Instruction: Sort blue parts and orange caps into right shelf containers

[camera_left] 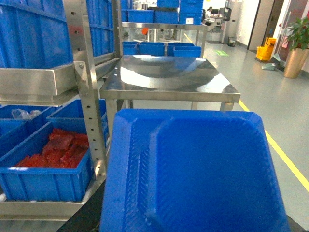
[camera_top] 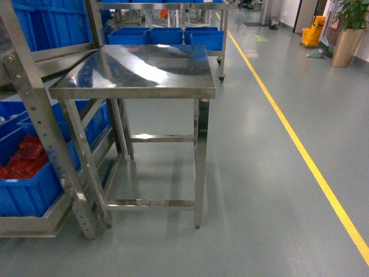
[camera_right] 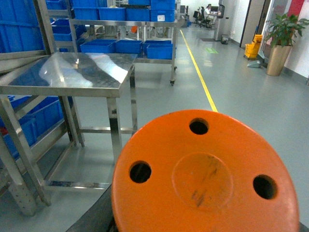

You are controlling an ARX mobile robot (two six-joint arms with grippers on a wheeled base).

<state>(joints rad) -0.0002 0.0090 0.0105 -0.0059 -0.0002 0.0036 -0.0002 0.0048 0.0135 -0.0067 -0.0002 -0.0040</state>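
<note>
We see a blue part filling the lower half of the left wrist view: a moulded tray-like piece, stepped recess facing the camera, one chamfered corner at upper left, long axis running roughly left-right across the frame, tilted back slightly. In the right wrist view an orange cap fills the bottom: a round disc face-on to the lens, three holes spaced around a scuffed central circle, no long axis to speak of. We cannot tell which way either gripper points, but both most likely grip these pieces; in the head view no arm appears at all. Right in front of us stands a stainless steel table, top bare and glossy, its left rear corner butting against a perforated steel rack. On the rack's low shelf sits a blue crate with red parts inside; the left wrist view shows the same crate beside a second one holding a clear bag. Beyond the table, a wheeled shelf carries a row of blue containers, long sides toward us, rims level. The floor is grey-green, glossy, with a yellow line running diagonally from far centre to near right. Far right we see a potted plant and a yellow mop bucket.
</note>
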